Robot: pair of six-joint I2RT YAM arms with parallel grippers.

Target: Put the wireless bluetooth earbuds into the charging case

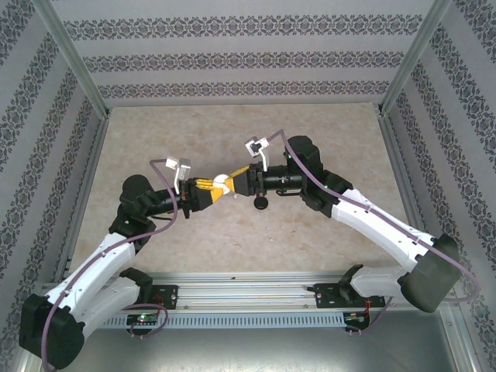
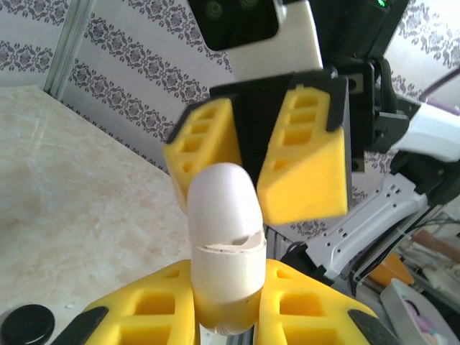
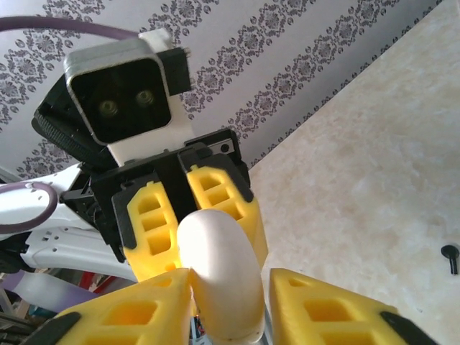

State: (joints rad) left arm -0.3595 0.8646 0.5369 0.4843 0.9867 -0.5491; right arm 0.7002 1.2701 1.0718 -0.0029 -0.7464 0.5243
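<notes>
The white charging case [image 2: 224, 215] is pinched in left hand [image 2: 227, 280], with right hand [image 3: 230, 280] opening at its other end.

tabletop [image 1: 333, 139] open except for black round case [image 1: 262, 203].

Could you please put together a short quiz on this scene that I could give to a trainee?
1. What does the left gripper hold? A) a black earbud B) a white case C) a cable
2. True or false: the white case rests on the table.
3. Fill in: the round object lying on the table is ___ in colour.
Key: 1 B; 2 false, it is held up above the table; 3 black.
</notes>
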